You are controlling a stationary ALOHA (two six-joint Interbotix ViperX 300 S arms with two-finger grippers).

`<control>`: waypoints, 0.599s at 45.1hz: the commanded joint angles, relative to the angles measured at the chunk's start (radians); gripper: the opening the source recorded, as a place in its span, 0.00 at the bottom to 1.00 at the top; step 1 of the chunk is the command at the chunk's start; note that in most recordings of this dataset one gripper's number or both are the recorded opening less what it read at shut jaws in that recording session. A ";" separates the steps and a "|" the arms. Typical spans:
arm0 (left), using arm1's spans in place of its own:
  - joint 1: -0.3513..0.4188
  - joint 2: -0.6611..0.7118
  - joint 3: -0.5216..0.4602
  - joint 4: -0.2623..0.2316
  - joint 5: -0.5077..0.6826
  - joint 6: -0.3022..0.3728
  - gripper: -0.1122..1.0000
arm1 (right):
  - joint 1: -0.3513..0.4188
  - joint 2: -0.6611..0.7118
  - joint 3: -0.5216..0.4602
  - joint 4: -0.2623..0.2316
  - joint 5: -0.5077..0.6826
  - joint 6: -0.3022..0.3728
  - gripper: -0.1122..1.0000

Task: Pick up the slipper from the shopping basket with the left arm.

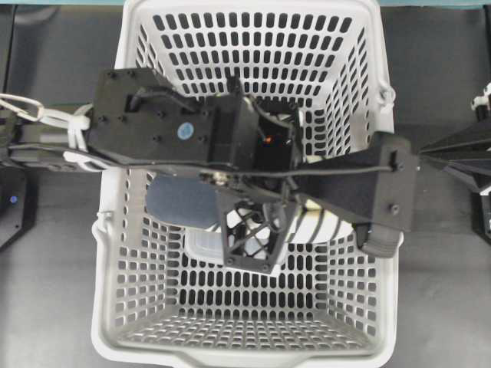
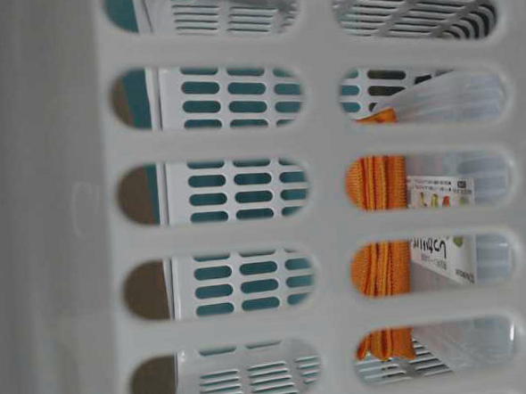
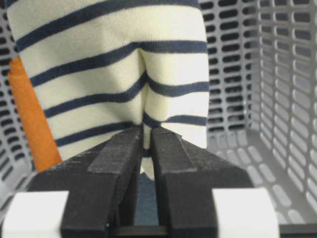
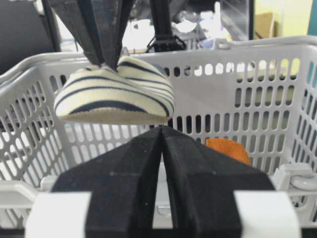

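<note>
The cream slipper with navy stripes hangs from my left gripper, which is shut and pinches a fold of its upper. In the right wrist view the slipper hangs at about rim height of the light-grey shopping basket, under the left fingers. Overhead, the left arm reaches over the basket and hides most of the slipper. Only its navy heel and a striped part show. My right gripper is shut and empty outside the basket's right side.
A folded orange cloth lies in the basket below the slipper and also shows in the right wrist view and the table-level view. A clear plastic container with a label lies next to it. The basket walls close in all round.
</note>
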 commanded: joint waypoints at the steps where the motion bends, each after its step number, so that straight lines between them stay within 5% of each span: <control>1: 0.012 -0.009 -0.049 0.005 0.003 0.000 0.15 | 0.000 -0.002 -0.005 0.002 -0.006 0.002 0.10; 27: 0.018 -0.009 -0.048 0.005 0.014 -0.006 0.15 | 0.000 -0.012 0.002 0.003 -0.005 0.002 0.10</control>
